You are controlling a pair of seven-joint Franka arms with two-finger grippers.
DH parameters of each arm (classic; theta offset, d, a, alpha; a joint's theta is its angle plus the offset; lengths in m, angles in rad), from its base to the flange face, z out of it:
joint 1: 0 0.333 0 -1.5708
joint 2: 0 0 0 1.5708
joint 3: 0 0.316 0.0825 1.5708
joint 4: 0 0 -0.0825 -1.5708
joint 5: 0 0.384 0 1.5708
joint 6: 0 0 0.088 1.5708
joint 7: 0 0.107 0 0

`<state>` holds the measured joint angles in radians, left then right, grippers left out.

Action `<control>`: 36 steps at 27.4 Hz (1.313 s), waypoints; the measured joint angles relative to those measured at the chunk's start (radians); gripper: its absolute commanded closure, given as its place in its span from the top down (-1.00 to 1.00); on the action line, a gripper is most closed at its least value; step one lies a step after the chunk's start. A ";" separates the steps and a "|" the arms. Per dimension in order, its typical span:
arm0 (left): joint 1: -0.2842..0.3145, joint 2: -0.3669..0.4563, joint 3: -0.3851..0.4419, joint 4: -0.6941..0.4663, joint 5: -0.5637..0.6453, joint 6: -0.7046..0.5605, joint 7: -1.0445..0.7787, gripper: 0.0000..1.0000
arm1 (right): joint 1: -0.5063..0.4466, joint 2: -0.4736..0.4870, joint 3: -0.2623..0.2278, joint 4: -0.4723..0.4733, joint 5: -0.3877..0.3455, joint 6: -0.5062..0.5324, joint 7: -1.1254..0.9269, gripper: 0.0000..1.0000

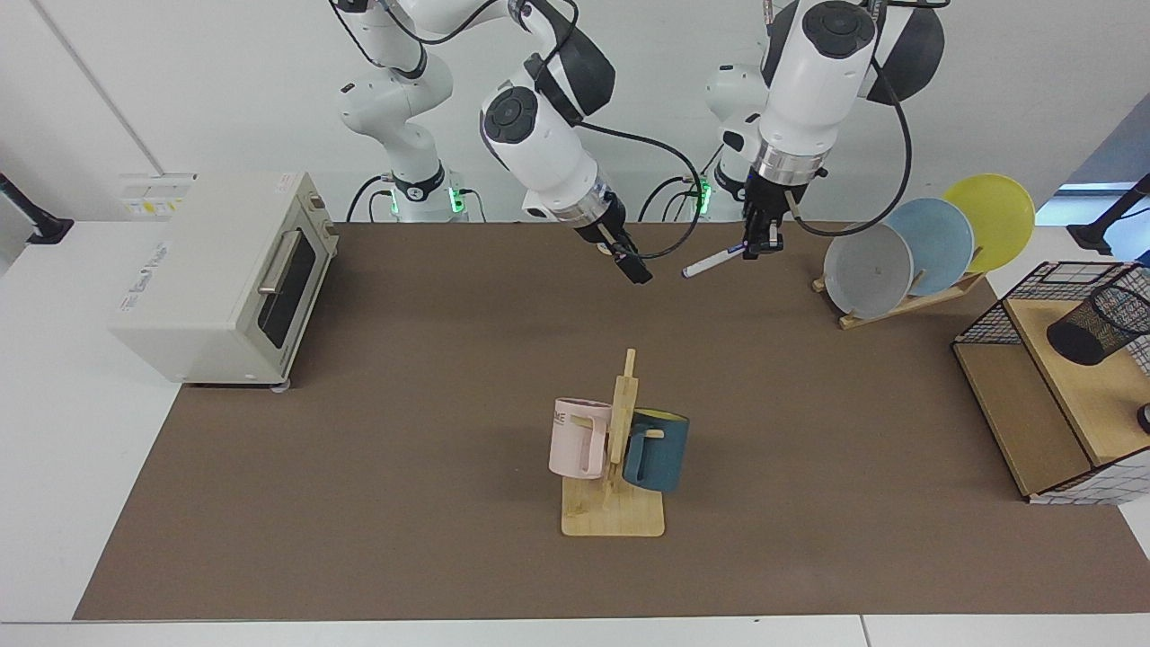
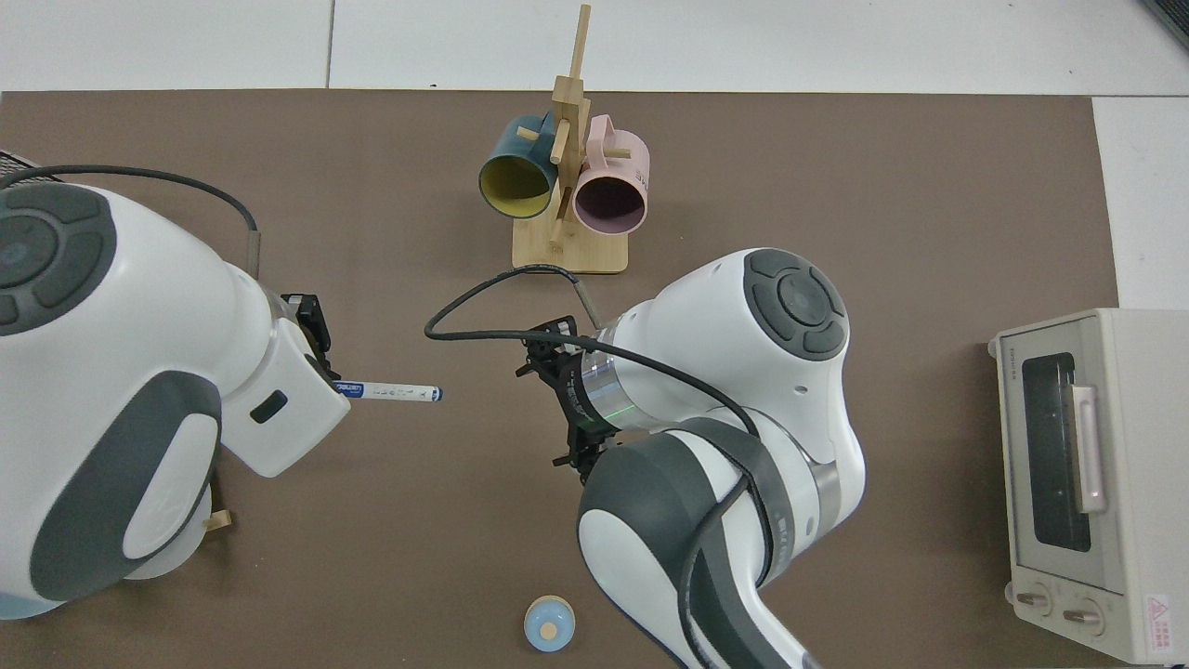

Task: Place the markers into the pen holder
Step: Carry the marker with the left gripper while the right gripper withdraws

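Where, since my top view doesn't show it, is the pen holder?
Observer: The pen holder sits on the wooden shelf of the wire basket, at the facing view's right edge.
Operator: How is the marker held?
Observer: The left gripper pinches one end; the marker slopes down away from it.
Operator: The right gripper?
Observer: The right gripper is moving away, hanging above the mat's far edge, apart from the marker.

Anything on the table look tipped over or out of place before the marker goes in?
No: the black wire-mesh pen holder stands upright on the wooden shelf of the wire-grid basket, its mouth facing up. The left gripper holds the white marker in the air; the right gripper hangs nearby, holding nothing.
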<state>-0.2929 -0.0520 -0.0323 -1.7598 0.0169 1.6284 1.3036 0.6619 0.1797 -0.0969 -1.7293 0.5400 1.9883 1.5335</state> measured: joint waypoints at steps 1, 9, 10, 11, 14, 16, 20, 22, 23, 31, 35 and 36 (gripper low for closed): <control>0.000 0.000 0.013 0.000 0.009 -0.006 0.000 -1.00 | -0.007 -0.004 -0.001 0.000 -0.035 -0.025 -0.050 1.00; 0.002 0.000 0.108 0.000 0.101 -0.016 0.003 -1.00 | -0.129 -0.043 -0.006 -0.007 -0.235 -0.195 -0.456 1.00; 0.002 0.000 0.118 0.000 0.118 -0.016 0.003 -1.00 | -0.153 -0.049 -0.007 -0.007 -0.248 -0.213 -0.514 1.00; 0.002 0.000 0.127 0.000 0.133 -0.016 0.003 -1.00 | -0.174 -0.054 -0.008 -0.008 -0.261 -0.227 -0.567 1.00; 0.003 0.000 0.152 0.000 0.195 -0.016 0.003 -1.00 | -0.225 -0.072 -0.010 -0.009 -0.325 -0.264 -0.732 1.00; 0.003 0.000 0.168 0.000 0.253 -0.016 0.003 -1.00 | -0.246 -0.087 -0.011 -0.010 -0.392 -0.276 -0.846 1.00; 0.005 0.000 0.201 0.000 0.346 -0.016 0.003 -1.00 | -0.258 -0.112 -0.011 -0.014 -0.507 -0.279 -1.038 1.00; 0.006 0.000 0.219 0.000 0.401 -0.016 0.012 -1.00 | -0.272 -0.123 -0.011 -0.014 -0.540 -0.279 -1.133 1.00; 0.006 0.000 0.226 0.000 0.426 -0.015 0.020 -1.00 | -0.283 -0.128 -0.011 -0.015 -0.548 -0.279 -1.177 1.00; 0.008 0.000 0.328 0.001 0.564 0.081 0.180 -1.00 | -0.430 -0.179 -0.015 -0.012 -0.562 -0.279 -1.473 1.00; 0.011 0.000 0.409 0.000 0.578 0.174 0.309 -1.00 | -0.454 -0.198 -0.016 -0.006 -0.562 -0.279 -1.526 1.00; 0.011 0.000 0.424 0.000 0.586 0.190 0.333 -1.00 | -0.455 -0.200 -0.016 -0.005 -0.562 -0.279 -1.529 1.00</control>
<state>-0.2816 -0.0516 0.3920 -1.7597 0.6026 1.8188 1.6368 0.2072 -0.0205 -0.1130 -1.7341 -0.0222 1.7091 0.0050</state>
